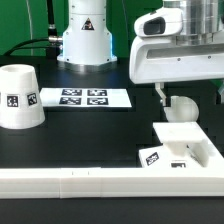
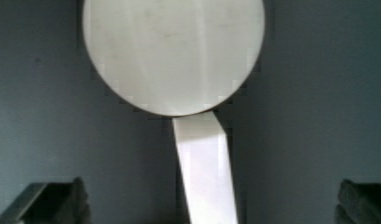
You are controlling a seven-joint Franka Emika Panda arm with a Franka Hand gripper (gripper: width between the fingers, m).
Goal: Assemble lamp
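White plastic parts lie spread over the dark table point(image 1: 60, 135), each apart from the others, likely so each can be reached on its own. The shade point(image 1: 20, 97) stands mouth-down at the left edge of the exterior view, well away from the arm. The square base point(image 1: 182, 148) sits at the lower right, pushed against the long white rail point(image 1: 70, 182) along the bottom, which probably squares it up and stops it sliding during assembly. The bulb point(image 1: 184, 107) lies just above the base in the frame, behind the gripper's fingers, which stand wide open and grip nothing. That placement suggests a grasp on the bulb comes next.

The marker board point(image 1: 83, 98) lies flat at upper centre.

Only the exterior view gives the layout and the shade. The wrist view instead shows the bulb point(image 2: 174, 55) close up, the end of the white rail's side arm running from it toward the camera's lower edge, centred between the two dark fingertips point(image 2: 45, 203) in the lower corners, with clear gaps both sides.
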